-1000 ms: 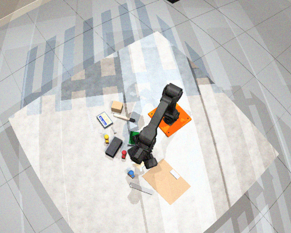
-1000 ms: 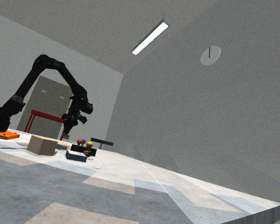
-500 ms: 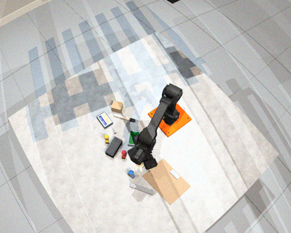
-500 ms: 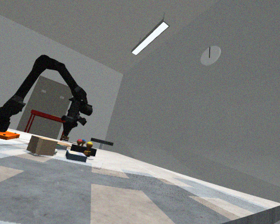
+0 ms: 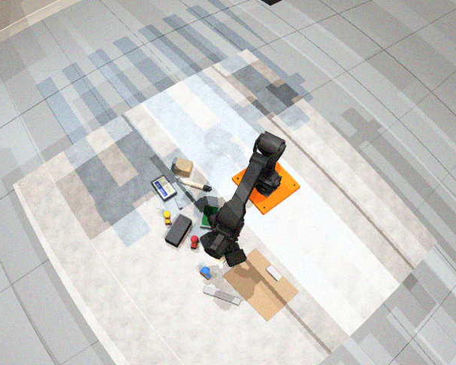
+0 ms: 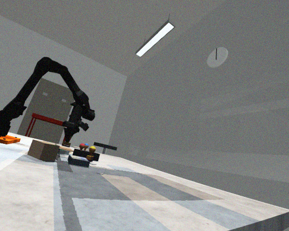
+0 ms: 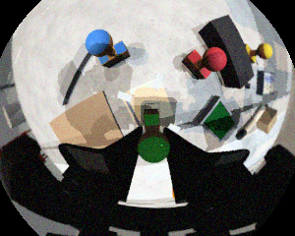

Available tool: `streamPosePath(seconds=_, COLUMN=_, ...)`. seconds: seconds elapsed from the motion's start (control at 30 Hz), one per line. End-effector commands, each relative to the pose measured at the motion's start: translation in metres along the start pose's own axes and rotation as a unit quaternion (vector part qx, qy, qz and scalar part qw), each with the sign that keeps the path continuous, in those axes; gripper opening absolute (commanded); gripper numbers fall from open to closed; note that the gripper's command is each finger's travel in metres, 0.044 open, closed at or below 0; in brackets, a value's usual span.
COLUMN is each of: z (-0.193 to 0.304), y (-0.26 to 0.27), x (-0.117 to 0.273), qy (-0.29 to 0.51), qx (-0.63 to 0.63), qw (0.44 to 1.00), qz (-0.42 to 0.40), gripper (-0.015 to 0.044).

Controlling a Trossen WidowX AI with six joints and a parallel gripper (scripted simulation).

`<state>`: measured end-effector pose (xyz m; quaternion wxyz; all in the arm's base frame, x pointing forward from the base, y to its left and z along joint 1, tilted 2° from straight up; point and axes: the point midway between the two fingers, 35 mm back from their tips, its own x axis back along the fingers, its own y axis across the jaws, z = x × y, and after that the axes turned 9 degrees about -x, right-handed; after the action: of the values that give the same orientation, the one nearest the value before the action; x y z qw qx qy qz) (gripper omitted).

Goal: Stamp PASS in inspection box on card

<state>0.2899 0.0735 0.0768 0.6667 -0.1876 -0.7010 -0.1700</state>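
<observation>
- Wrist view: the jaws (image 6: 67,139) pinch a green-knobbed stamp (image 6: 66,144) (image 7: 153,148), its label unreadable.
- The stamp is over the cream card (image 7: 149,93); I cannot tell whether they touch.
- From its knob, the green ink pad (image 5: 209,217) (image 7: 219,119) lies at two o'clock on the bench (image 5: 141,283) (image 6: 139,184) (image 7: 152,29).
- Red stamp (image 5: 194,241) (image 6: 82,146) (image 7: 206,61), one o'clock; blue stamp (image 5: 205,271) (image 6: 86,145) (image 7: 105,46), eleven.

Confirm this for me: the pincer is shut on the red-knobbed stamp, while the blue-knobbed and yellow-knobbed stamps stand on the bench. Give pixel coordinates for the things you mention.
The held stamp is wrong: the wrist view shows the pincer (image 7: 153,130) shut on the green-knobbed stamp (image 7: 153,148), not the red-knobbed one (image 7: 215,59) (image 5: 194,239). The blue-knobbed (image 7: 98,42) (image 5: 205,270) and yellow-knobbed (image 7: 265,51) (image 5: 166,214) stamps do stand on the bench.
</observation>
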Motion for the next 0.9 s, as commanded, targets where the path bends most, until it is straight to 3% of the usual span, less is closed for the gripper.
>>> streamPosePath(seconds=0.0, z=0.0, y=-0.001, x=-0.004, qy=-0.001, qx=-0.001, qw=1.0, qz=0.003, gripper=0.0)
streamPosePath(seconds=0.87, z=0.002, y=-0.002, x=-0.021, qy=-0.002, qx=-0.002, qw=1.0, qz=0.003, gripper=0.0)
